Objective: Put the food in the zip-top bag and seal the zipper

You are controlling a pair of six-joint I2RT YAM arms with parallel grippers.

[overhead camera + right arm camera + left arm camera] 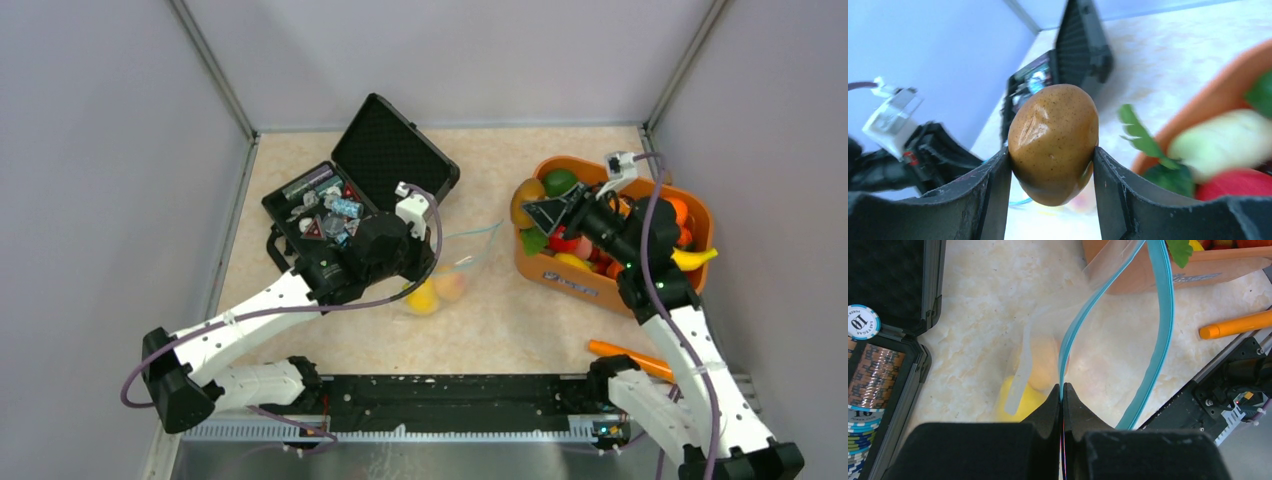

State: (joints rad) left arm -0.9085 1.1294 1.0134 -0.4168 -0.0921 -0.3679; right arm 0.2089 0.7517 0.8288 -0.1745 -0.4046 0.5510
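Top view: bag (452, 272) at worktop (500, 320) centre, yellow food (422, 298) inside; basket (702, 215) at 3 o'clock.
Left wrist: left pincer (1063, 392) clamped tight on zipper (1166, 310) at 6 o'clock.
Right wrist: right pincer (1050, 155) gripping potato (1053, 130), centre.

to my left a black case (390, 150) stands open on the table (500, 320), lid tilted back, poker chips (862, 322) in its tray. to my right sits an orange basket (540, 265); an orange stick (625, 355) lies near its front.
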